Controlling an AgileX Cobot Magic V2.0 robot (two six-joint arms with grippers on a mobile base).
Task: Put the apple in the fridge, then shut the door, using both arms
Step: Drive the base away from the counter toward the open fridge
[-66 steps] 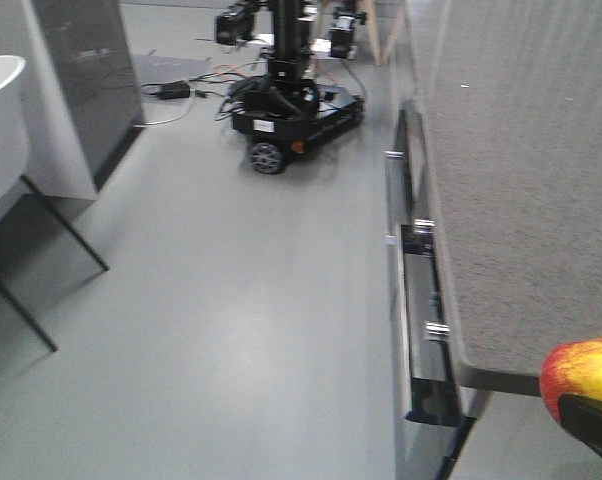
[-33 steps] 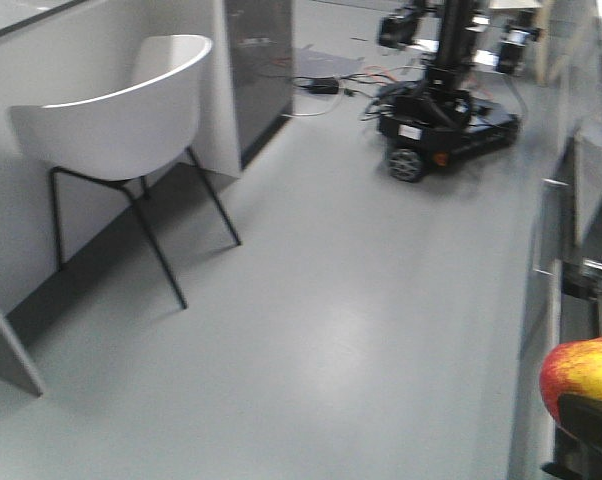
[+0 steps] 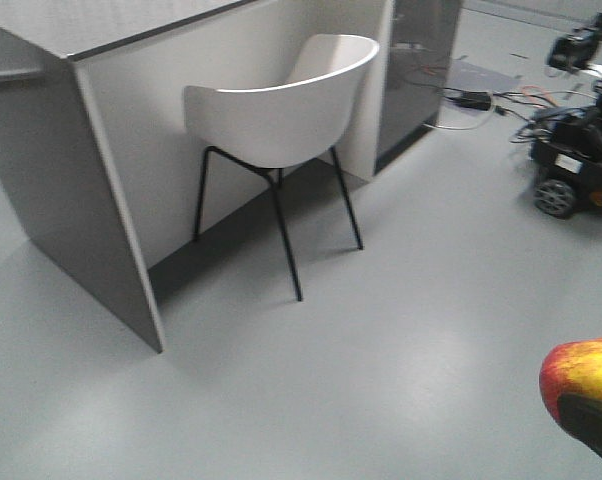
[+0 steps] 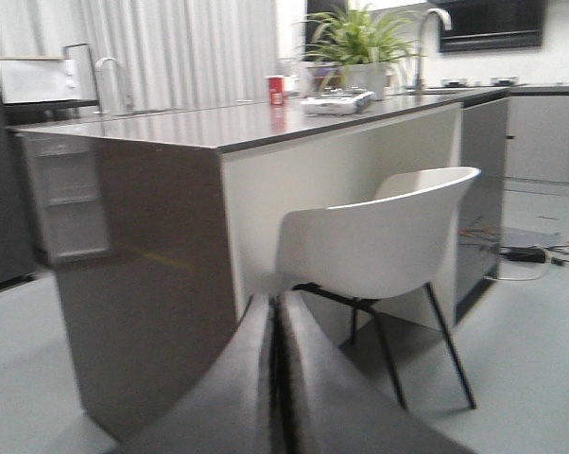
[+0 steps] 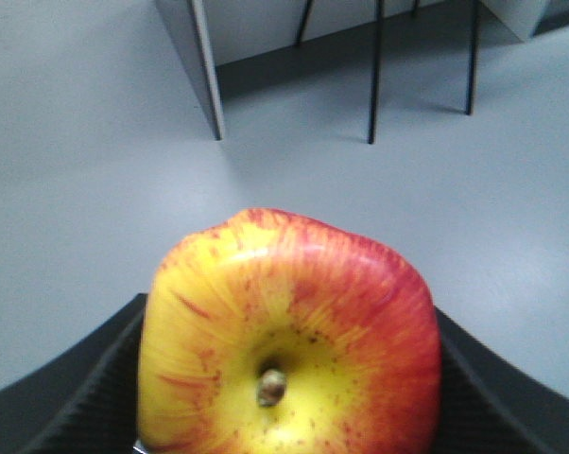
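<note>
Right fingers [image 5: 81,397] clamp apple [image 5: 289,331] (stem showing); left fingers [image 4: 232,388] touch.

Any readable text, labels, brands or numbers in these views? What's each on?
No text is legible in any view.
Print on the red can on the counter: too blurred to read.
Any label on the wheeled robot base: too small and blurred.
No sticker or print shows on the apple.

One apple [image 5: 289,331], one chair [image 3: 281,110], one counter [image 3: 111,160].
</note>
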